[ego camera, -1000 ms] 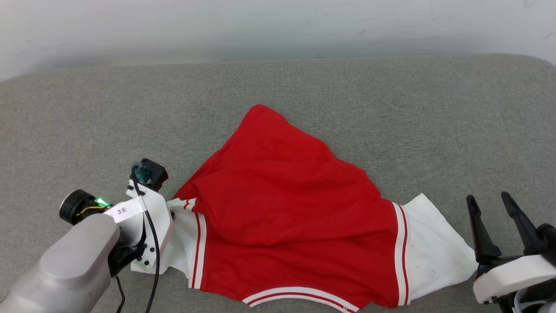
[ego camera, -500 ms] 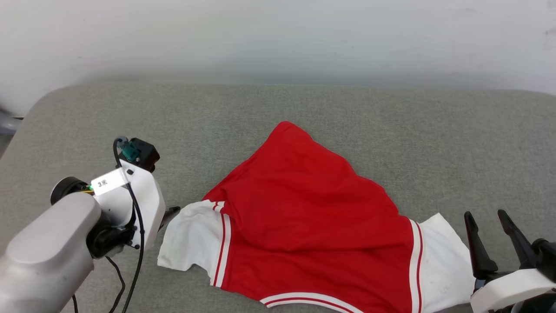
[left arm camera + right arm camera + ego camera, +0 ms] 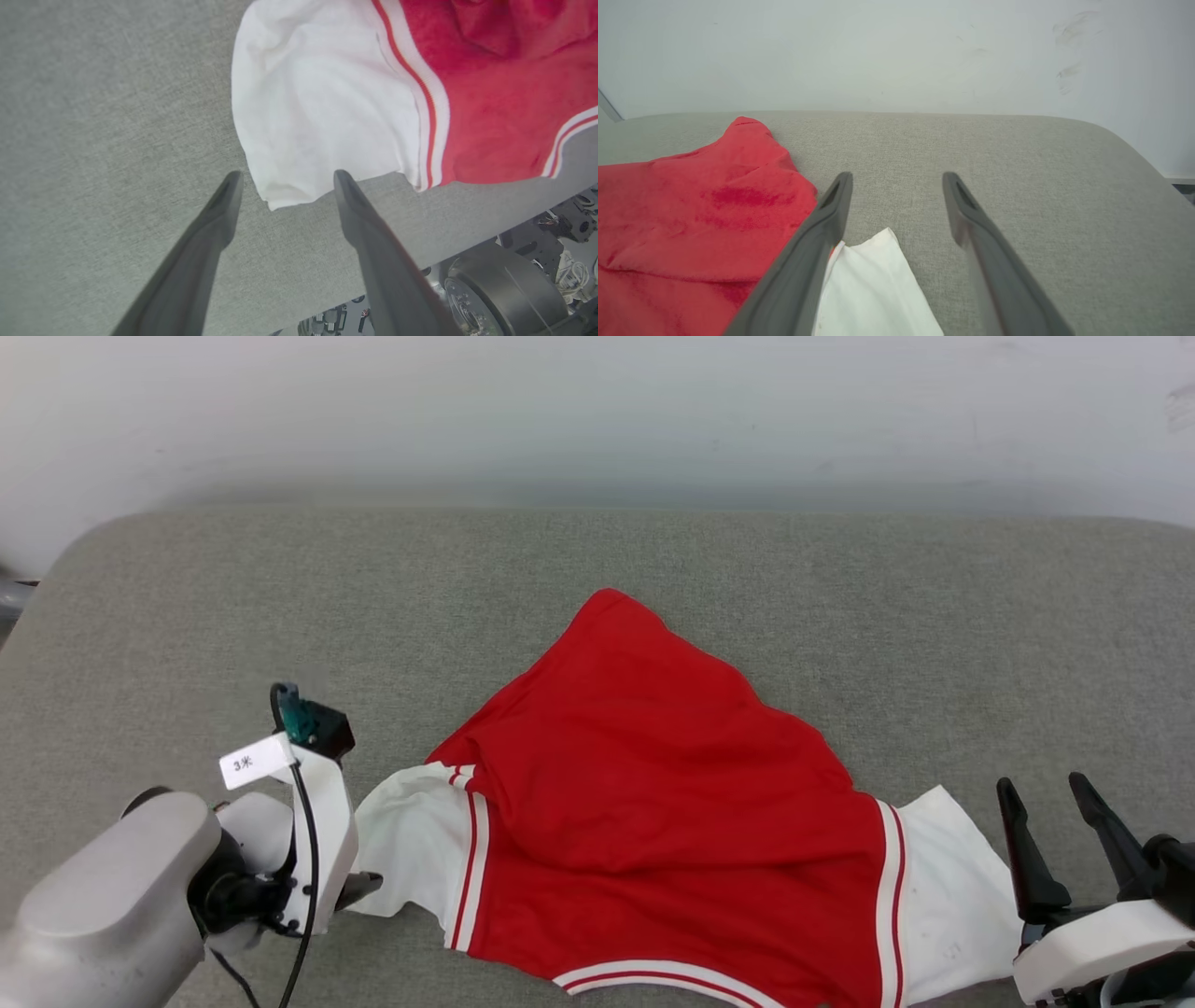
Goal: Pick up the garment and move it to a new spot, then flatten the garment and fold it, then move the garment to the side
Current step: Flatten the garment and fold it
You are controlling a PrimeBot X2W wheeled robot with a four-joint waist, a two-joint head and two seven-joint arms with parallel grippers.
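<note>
Working over a wide grey fabric-covered surface (image 3: 747,569) set against a pale wall (image 3: 597,411). Dealing with the garment (image 3: 653,784), laid near the front edge of that surface, plain red face up with no lettering on show, drawn up to a peak at the far end and far from flat. Judged to be at the flattening step: set down, not yet smoothed, nowhere near folded. Next calls for taking hold at both white sleeves, or the corners by them, and drawing them outward to pull the red body taut. Needs a shallow pinch of cloth low to the surface, without dragging the whole piece off the near edge. Shows the left sleeve (image 3: 411,840) lying loose beside its striped trim, and the right sleeve (image 3: 943,887) spread toward the front edge. Has the left end effector (image 3: 287,177) spread wide and gripping nothing, poised over the left sleeve with that sleeve's lower corner between the two fingers; cannot tell whether touching the cloth. Has the right end effector (image 3: 1041,786) likewise wide open and empty, just beside the right sleeve, fingers pointing toward the wall; no hold on the cloth evident.
</note>
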